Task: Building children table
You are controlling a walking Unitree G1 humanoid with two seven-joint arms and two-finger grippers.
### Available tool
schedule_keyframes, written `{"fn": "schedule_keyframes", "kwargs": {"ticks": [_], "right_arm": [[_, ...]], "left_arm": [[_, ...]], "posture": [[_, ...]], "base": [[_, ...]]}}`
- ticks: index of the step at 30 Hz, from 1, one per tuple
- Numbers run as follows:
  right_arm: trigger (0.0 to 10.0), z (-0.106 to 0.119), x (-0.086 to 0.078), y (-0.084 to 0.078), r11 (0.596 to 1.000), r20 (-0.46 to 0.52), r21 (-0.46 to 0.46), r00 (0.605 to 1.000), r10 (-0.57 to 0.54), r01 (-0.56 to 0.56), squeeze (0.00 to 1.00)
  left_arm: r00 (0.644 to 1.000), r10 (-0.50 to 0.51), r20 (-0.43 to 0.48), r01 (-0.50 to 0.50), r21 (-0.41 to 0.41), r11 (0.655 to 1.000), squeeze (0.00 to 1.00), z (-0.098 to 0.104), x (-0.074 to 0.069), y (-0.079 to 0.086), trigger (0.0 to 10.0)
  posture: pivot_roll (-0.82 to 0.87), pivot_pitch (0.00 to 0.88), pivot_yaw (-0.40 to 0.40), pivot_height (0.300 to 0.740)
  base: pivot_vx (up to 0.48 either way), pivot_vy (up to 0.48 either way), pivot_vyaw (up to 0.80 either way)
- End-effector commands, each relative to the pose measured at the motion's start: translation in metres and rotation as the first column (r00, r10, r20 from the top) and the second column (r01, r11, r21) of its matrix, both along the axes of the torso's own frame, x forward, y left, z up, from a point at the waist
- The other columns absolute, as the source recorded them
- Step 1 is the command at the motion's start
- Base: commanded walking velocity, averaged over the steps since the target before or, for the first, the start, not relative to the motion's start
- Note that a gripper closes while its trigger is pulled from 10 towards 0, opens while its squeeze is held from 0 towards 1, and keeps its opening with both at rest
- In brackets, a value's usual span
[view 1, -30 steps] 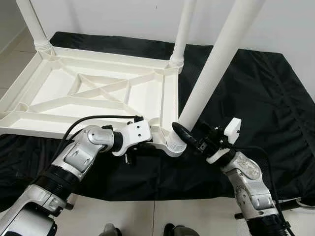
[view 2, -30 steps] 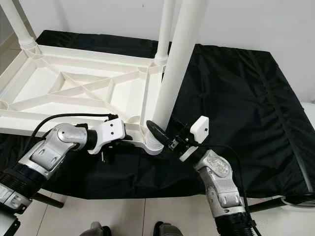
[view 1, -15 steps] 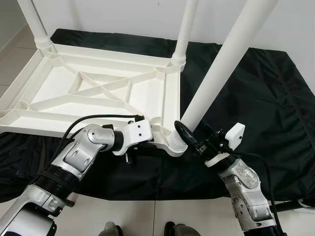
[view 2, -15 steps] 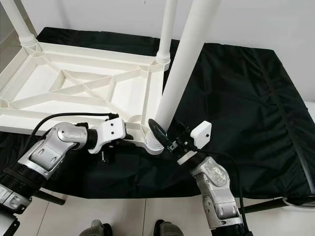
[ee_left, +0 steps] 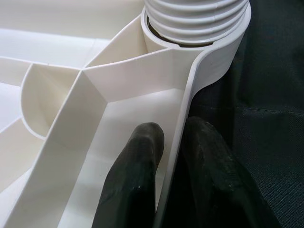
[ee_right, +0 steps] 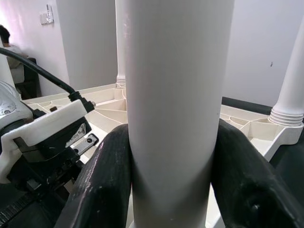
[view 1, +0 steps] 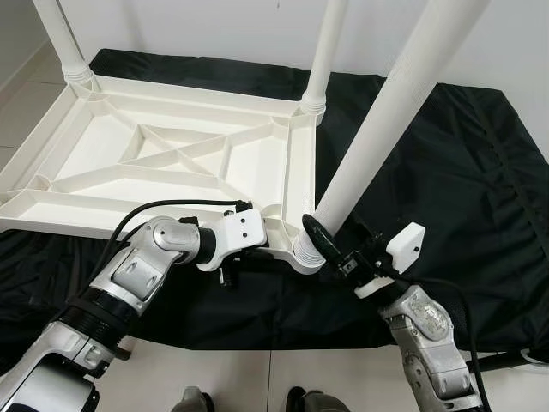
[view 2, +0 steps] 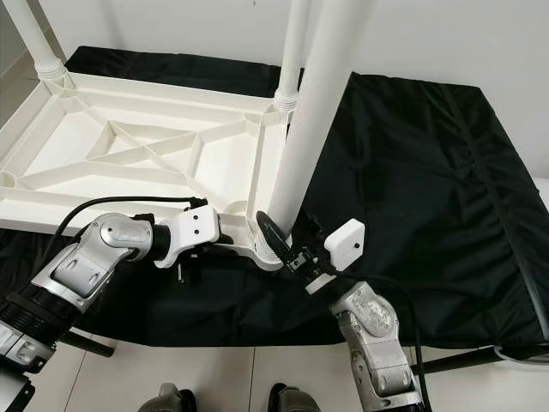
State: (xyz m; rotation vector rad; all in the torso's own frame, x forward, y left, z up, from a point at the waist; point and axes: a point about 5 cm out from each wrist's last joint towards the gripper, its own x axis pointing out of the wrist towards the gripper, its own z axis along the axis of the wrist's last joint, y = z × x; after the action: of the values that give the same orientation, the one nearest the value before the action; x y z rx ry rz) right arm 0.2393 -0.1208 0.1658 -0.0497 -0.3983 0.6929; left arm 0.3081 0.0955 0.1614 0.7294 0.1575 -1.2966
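- You are looking down at a black cloth (view 1: pixel 446 163) spread on a table above a pale tiled floor (view 1: pixel 223 373), with a plain white wall (view 1: pixel 214 26) close behind it.
- On the cloth lies the white table top (view 1: pixel 171 163), upside down, so you see its ribbed underside with crossing braces and raised edges.
- Each corner you can see carries a round threaded socket. The far-left socket holds an upright white leg (view 1: pixel 58 39), and the far-right socket holds another leg (view 1: pixel 324 51).
- The nearest corner socket (ee_left: pixel 197 33) holds a third leg (view 1: pixel 386 120), which leans away from upright, its top tipped toward your right. Its ribbed thread sits inside the socket ring.
- Your left gripper (ee_left: pixel 173 156) is pinched on the table top's thin edge wall just beside that near socket, one finger inside the frame and one outside over the cloth.
- Your right gripper (ee_right: pixel 173 161) is clamped on the leaning leg just above the socket, a black finger pressed to each side of the tube.
- The left wrist's black cable (view 1: pixel 163 206) arcs over the near edge of the table top.
- The tops of two shoes or feet (view 1: pixel 249 402) show at the near edge, on the tiles.
- In the right wrist view a seated person (ee_right: pixel 12 52) shows dimly by the far wall.
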Motion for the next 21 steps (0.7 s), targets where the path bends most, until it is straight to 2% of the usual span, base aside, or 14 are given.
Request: {"fn": "schedule_keyframes", "kwargs": {"ticks": [1,7,13,21], "right_arm": [[10.0,-0.048,-0.0086,0.0,0.994,-0.229,-0.105,0.973,-0.006,-0.018,0.0],[10.0,-0.0471,-0.0082,-0.0021,0.995,-0.221,-0.093,0.973,-0.063,0.043,0.0],[10.0,-0.0456,-0.0057,-0.0063,0.984,-0.229,-0.051,0.957,-0.178,0.17,0.0],[10.0,-0.0443,-0.0066,-0.0064,0.971,-0.227,-0.037,0.944,-0.238,0.236,0.0]], "left_arm": [[0.994,-0.11,0.028,0.11,-0.017,0.994,0.0,0.0165,-0.0042,-0.0104,10.0],[0.994,-0.106,0.035,0.107,-0.017,0.994,0.0,0.0182,-0.0036,-0.0101,10.0],[0.994,-0.104,0.04,0.104,-0.015,0.994,0.0,0.0192,-0.0028,-0.0088,10.0],[0.994,-0.106,0.042,0.107,-0.016,0.994,0.0,0.0208,-0.0025,-0.0088,10.0]], "posture": [[-0.04,0.175,-0.018,0.74],[-0.04,0.171,-0.02,0.74],[-0.04,0.17,-0.018,0.74],[-0.04,0.174,-0.013,0.74]], "base": [[0.0,0.0,0.0],[0.0,0.0,0.0],[0.0,0.0,0.0],[0.0,0.0,0.0]]}}
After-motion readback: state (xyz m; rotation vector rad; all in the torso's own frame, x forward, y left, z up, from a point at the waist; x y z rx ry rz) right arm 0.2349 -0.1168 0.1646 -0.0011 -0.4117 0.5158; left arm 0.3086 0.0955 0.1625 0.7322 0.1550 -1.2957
